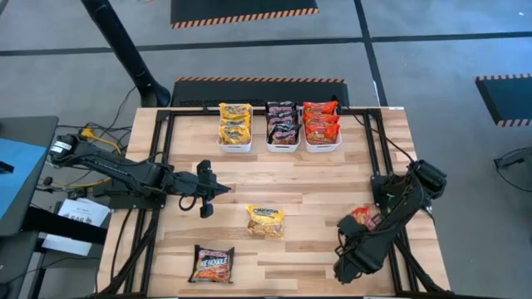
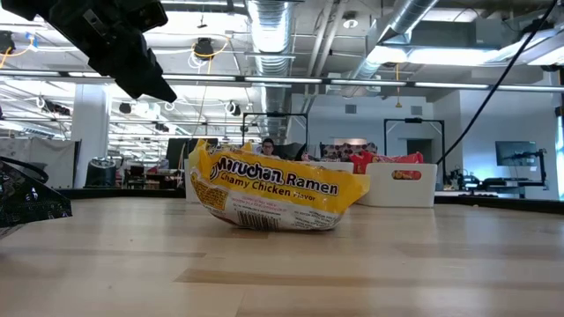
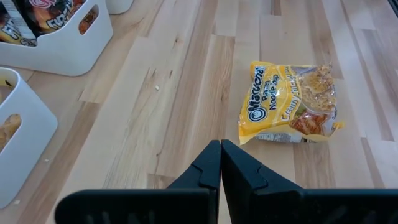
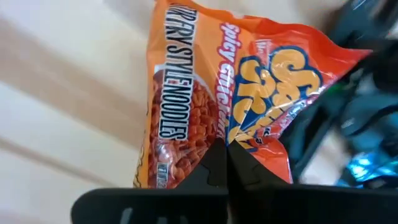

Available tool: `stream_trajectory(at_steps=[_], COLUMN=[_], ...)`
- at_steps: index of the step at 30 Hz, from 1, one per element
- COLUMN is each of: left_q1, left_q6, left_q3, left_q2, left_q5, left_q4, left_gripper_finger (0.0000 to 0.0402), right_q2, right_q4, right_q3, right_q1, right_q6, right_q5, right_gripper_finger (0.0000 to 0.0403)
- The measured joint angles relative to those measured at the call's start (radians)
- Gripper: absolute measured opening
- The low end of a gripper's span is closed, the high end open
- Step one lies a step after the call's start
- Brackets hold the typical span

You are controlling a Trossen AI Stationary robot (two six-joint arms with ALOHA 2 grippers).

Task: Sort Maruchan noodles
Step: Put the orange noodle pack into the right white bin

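On the pale wooden table (image 1: pixel 316 178), three white plastic bins (image 1: pixel 281 145) at twelve o'clock already hold sorted packets. The right gripper (image 4: pixel 217 163) is clamped on a crinkly red-orange packet (image 4: pixel 205 93) at four o'clock; the left gripper (image 3: pixel 220 163) is closed, empty. A yellow packet (image 1: pixel 265 221) and a dark packet (image 1: pixel 212 264) remain.

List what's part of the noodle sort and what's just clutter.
Job:
yellow packet, loose
dark packet, loose
red packet, right gripper shut on it
three white bins with sorted packets

Not job:
left gripper, shut, idle
blue case off the table
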Motion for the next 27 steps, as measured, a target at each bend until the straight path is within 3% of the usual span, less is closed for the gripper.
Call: stream_trajectory(at_steps=[9,27], left_q1=[0.000,0.000], left_q6=[-0.026,-0.029], left_q3=[0.000,0.000], left_q2=[0.000,0.000], left_q5=[-0.003,-0.002], left_q4=[0.001,0.001], left_gripper_finger=[0.0000,0.0000], right_q2=[-0.002,-0.003], right_q4=[-0.013,-0.014], right_q3=[0.005,0.005], right_q1=[-0.155,-0.650], right_q6=[-0.324,-1.104], right_q5=[0.184,0.735], right_gripper_finger=[0.0003,0.0003])
